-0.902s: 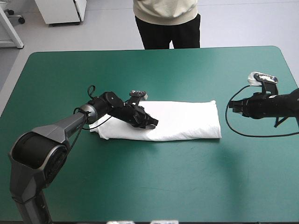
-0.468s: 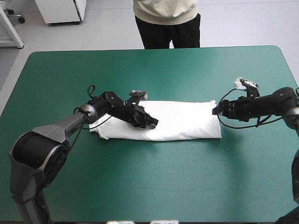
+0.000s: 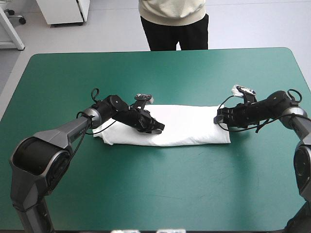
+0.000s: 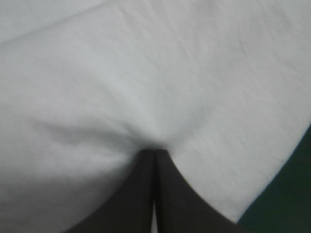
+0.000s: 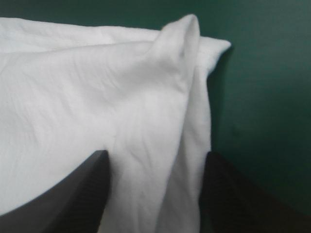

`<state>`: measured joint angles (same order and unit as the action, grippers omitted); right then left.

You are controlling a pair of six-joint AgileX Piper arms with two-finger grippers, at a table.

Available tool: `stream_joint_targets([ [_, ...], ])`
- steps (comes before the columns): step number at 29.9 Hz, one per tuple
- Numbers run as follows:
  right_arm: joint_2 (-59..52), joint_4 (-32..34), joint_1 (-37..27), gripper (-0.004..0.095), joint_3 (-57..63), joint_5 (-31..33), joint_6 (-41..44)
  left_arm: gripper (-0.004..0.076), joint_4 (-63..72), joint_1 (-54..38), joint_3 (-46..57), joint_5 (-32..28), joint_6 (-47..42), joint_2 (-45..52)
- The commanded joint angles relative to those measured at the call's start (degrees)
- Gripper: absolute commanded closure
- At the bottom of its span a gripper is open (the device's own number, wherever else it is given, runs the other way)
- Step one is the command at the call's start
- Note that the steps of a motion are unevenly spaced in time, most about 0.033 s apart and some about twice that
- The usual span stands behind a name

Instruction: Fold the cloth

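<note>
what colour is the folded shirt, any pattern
The T-shirt is plain white, no print; high view shows it best.

Left arm (image 3: 58,136): smooth grey tubular link off a fat dark cylindrical joint (image 3: 36,162), narrowing to a silver ring, then chunky black wrist housings. Right arm (image 3: 265,108): black wrist section, grey link, with another dark round joint at the table's right edge. Left gripper (image 3: 156,128) and right gripper (image 3: 218,116) are both all black. Left fingers (image 4: 182,199): matte black, broad at the base, curving in to a narrow tip. Right fingers (image 5: 80,189): same fin profile, smooth rounded edges.
</note>
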<state>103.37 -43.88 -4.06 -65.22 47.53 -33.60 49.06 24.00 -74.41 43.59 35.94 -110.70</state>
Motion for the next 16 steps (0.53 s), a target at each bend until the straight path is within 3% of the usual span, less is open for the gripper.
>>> stream_joint_targets([
  [1,1.0,2.5,0.2,0.0550,-0.2,2.1,-1.2,0.0733,0.5,0.5,-0.8,1.5,-0.5,1.7],
  [5,1.6,2.5,0.2,0.0903,-0.2,3.6,-2.2,0.0733,0.5,0.5,-0.8,1.5,-0.5,1.7],
  [9,1.1,1.4,0.2,0.0921,-0.2,3.6,-4.1,0.0733,0.5,0.5,-0.8,1.3,-0.5,1.7],
  [16,-7.5,-6.0,0.2,0.0921,-1.6,4.7,-8.3,0.0733,0.5,0.5,-0.8,1.2,-0.5,1.7],
])
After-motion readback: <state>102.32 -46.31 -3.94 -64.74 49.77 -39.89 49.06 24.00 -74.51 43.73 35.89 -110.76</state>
